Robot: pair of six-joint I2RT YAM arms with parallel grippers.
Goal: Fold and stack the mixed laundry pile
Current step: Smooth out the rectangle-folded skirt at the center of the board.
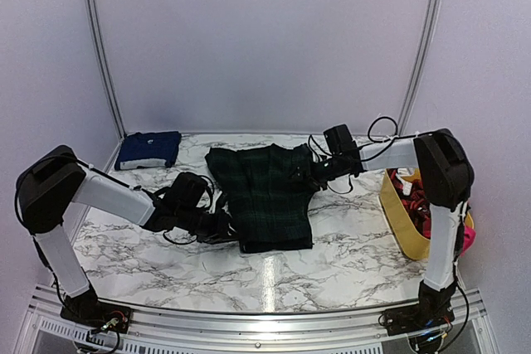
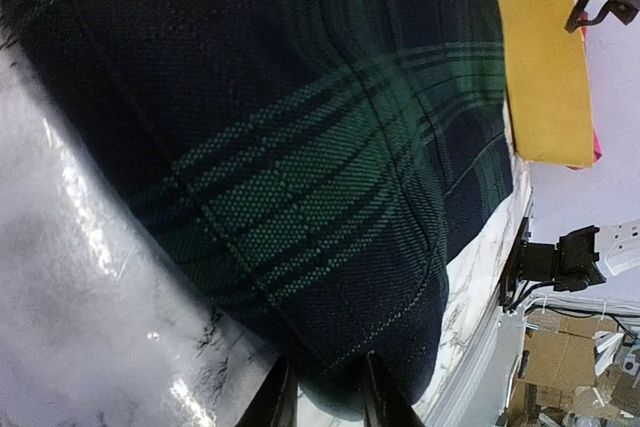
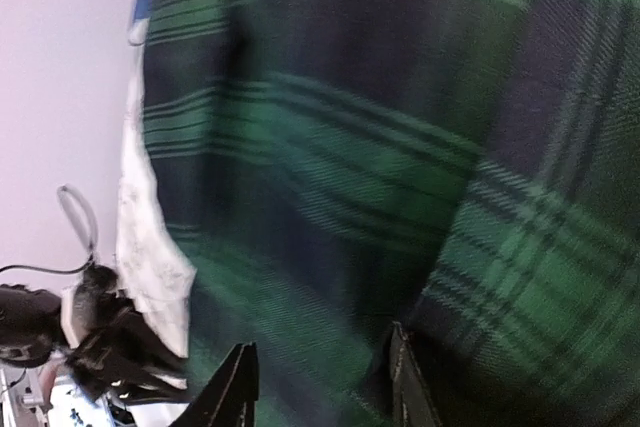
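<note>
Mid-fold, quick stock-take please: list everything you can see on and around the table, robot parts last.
plaid garment: one, dark green and navy, spread at the table's centre
navy cloth: one, navy blue, folded, far left corner
yellow tub: one, yellow, right edge of the table
red-and-black pieces: count unclear, red and black, inside the tub
pink piece: one, pink, by the tub's near right side
table: one, white-and-grey marble pattern
left arm: one, white and black, reaching to the garment's near left corner
left claw: one, black, part open at the garment's hem
right arm: one, white and black, reaching to the garment's far right
right claw: one, black, jaws apart against the plaid
</note>
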